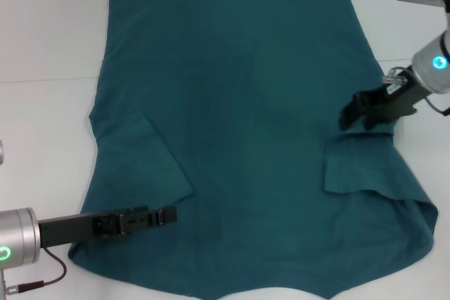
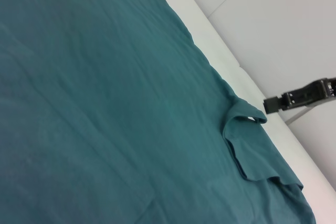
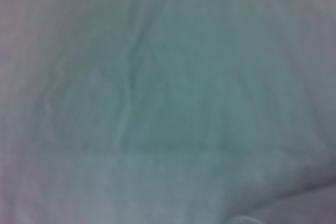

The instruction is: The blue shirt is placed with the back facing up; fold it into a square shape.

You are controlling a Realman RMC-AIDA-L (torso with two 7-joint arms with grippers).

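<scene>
On the white table [image 1: 42, 33] the blue shirt [image 1: 246, 124] is spread flat, plain side up, its long axis running from the far hem to the near edge, with both short sleeves already turned in over the body. The right gripper [image 1: 354, 115] is held low over the shirt's right edge, just beyond the folded right sleeve [image 1: 355, 163]; its fingers are partly open, and no cloth is seen lifted by them. The left gripper [image 1: 163, 214] is stretched over the near left part of the shirt, beside the folded left sleeve [image 1: 144, 152], and its opening cannot be judged.

A side fold is judged to come next, each arm being nearer its own edge. The rumpled right sleeve [image 2: 247, 145] and the right gripper [image 2: 299, 95] are shown from the side only in the left wrist view; the right wrist view is filled by cloth alone.
</scene>
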